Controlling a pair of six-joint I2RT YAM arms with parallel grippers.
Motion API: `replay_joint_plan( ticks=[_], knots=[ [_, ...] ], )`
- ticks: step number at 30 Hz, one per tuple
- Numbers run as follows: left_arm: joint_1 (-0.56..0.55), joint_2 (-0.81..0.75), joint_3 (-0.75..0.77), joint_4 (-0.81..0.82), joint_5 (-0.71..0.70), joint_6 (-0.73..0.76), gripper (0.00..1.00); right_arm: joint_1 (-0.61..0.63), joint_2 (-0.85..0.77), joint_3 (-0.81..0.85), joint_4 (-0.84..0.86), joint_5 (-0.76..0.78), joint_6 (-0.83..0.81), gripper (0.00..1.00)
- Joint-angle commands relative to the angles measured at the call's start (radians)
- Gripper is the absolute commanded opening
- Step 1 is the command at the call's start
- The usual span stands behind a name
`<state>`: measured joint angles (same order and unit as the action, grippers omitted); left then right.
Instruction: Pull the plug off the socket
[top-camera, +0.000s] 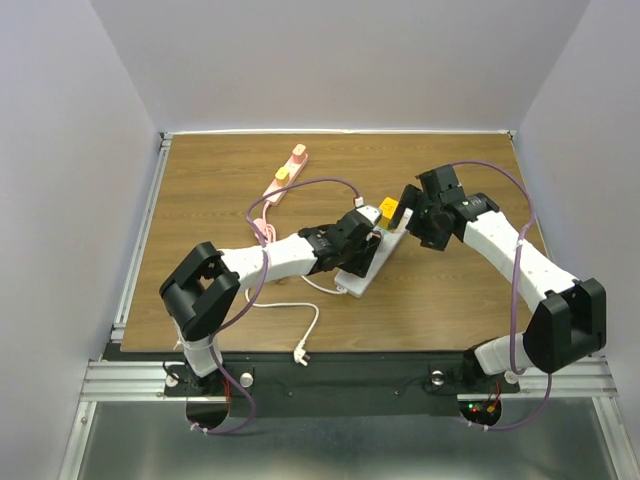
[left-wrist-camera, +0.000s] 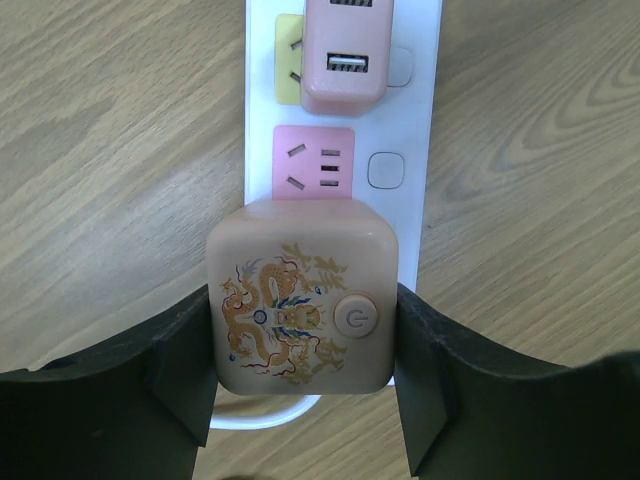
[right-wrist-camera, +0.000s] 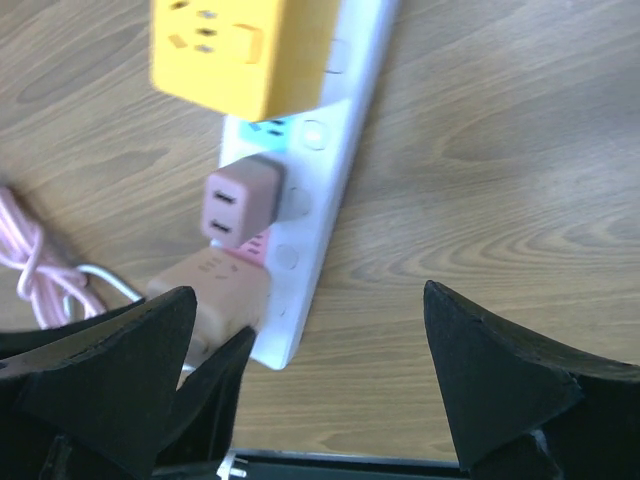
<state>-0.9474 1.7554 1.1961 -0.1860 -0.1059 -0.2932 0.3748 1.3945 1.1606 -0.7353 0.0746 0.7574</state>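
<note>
socket (top-camera: 372, 262) lies mid-worktop (top-camera: 220, 180) | left hand (left-wrist-camera: 305, 370) clamps dragon-printed plug (left-wrist-camera: 300, 300) by its sides, set for pulling | right hand (right-wrist-camera: 310, 330) spread wide over socket, probably to pin it down

Brown wood-grain table (top-camera: 200, 180). Lying on it: long white socket (top-camera: 358, 282) at ctr, set diagonally; pink pwr strip (top-camera: 285, 178) farther back-left, well apart; bundled pink cord (top-camera: 265, 232) btw the two; thin white cord (top-camera: 312, 318) curling twd near edge.
</note>
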Motion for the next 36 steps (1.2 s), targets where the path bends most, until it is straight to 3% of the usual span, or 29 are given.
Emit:
replay_joint_plan(
  ticks=[1, 4, 6, 9, 11, 17, 21, 25, 27, 30, 31, 36],
  knots=[
    [0.015, -0.069, -0.027, -0.059, -0.047, -0.135, 0.38, 0.007, 0.021, 0.034, -0.039, 0.086, 0.049, 1.00],
    [0.015, -0.112, 0.003, -0.082, -0.095, -0.155, 0.69, 0.009, 0.037, 0.044, -0.061, 0.111, 0.072, 1.00],
    [0.015, -0.129, 0.031, -0.099, -0.113, -0.165, 0.80, 0.007, 0.041, 0.044, -0.064, 0.120, 0.080, 1.00],
    [0.015, -0.166, 0.054, -0.102, -0.109, -0.181, 0.86, 0.007, 0.040, 0.042, -0.067, 0.129, 0.095, 1.00],
    [0.015, -0.177, 0.062, -0.099, -0.081, -0.179, 0.98, 0.007, 0.041, 0.042, -0.067, 0.129, 0.097, 1.00],
    [0.059, -0.143, 0.175, -0.229, -0.112, -0.274, 0.98, 0.007, 0.032, 0.042, -0.070, 0.128, 0.095, 1.00],
    [0.071, -0.057, 0.337, -0.312, -0.175, -0.262, 0.91, 0.007, 0.029, 0.033, -0.070, 0.119, 0.095, 1.00],
    [0.075, 0.016, 0.385, -0.277, -0.134, -0.132, 0.64, 0.007, 0.032, 0.051, -0.070, 0.114, 0.094, 1.00],
    [0.075, 0.019, 0.375, -0.250, -0.121, -0.081, 0.56, 0.007, 0.034, 0.066, -0.070, 0.114, 0.092, 1.00],
    [0.078, 0.019, 0.286, -0.192, -0.074, 0.011, 0.25, 0.007, 0.040, 0.094, -0.073, 0.114, 0.092, 1.00],
    [0.078, 0.016, 0.272, -0.185, -0.061, 0.022, 0.01, 0.007, 0.041, 0.100, -0.075, 0.113, 0.092, 1.00],
    [0.088, 0.013, 0.189, -0.113, -0.005, 0.086, 0.00, 0.007, 0.066, 0.125, -0.076, 0.103, 0.097, 1.00]
  ],
)
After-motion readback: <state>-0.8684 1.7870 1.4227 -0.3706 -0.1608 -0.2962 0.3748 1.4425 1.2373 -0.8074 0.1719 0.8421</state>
